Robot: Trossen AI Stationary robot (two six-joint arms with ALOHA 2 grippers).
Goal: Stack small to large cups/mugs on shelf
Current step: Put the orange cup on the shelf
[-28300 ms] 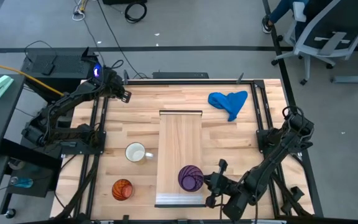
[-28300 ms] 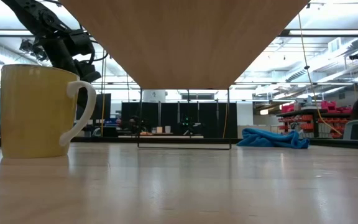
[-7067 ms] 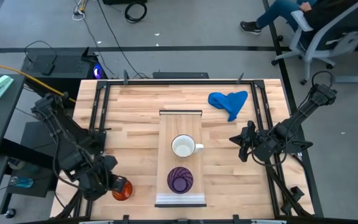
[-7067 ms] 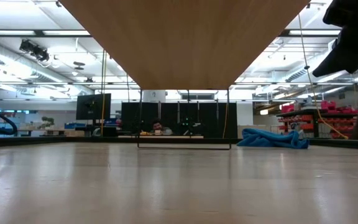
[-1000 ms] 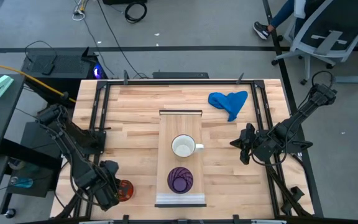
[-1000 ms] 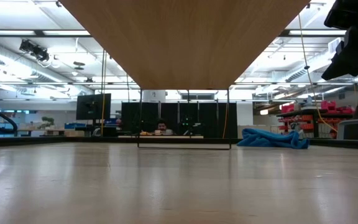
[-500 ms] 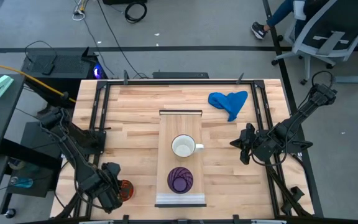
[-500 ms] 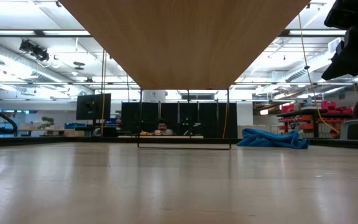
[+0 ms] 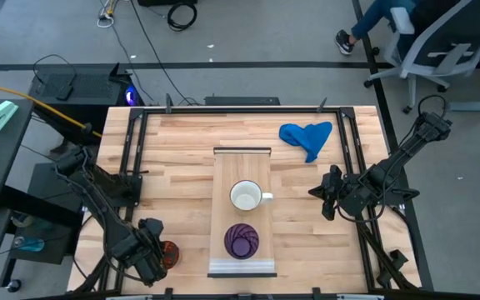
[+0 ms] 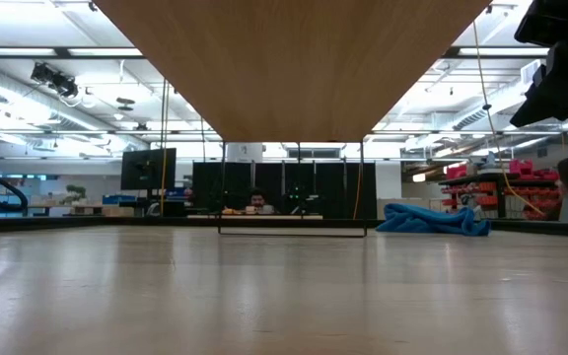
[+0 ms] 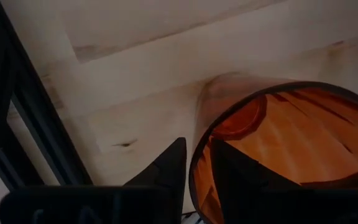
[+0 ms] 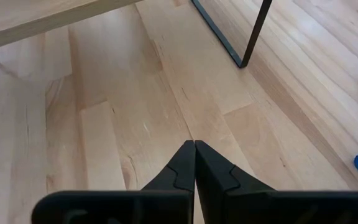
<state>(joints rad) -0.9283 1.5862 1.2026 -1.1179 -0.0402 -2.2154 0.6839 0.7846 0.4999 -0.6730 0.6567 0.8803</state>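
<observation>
The left gripper (image 9: pixel 158 257) is low at the near left corner of the bench (image 9: pixel 182 150), and its two fingers (image 11: pixel 166 168) stand on both sides of the wall of the orange ribbed cup (image 9: pixel 168 253), one finger outside and one inside the rim. The fingers are close around this wall, but I cannot tell if they already press it firmly. The cup stands upright on the bench, just at the gripper. To the right of this gripper is the shelf (image 9: pixel 242 171), a long light wooden plank. On the shelf stands the purple ribbed cup (image 9: pixel 242 240), the nearest to the gripper, and behind it the white mug (image 9: pixel 246 197) with its handle to the right; the two are apart. The right gripper (image 9: pixel 327 193) waits above the right side of the bench, with its fingers (image 12: pixel 182 163) pressed together on nothing. A blue cloth (image 9: pixel 307 137) lies far behind it, beside the far end of the shelf.
</observation>
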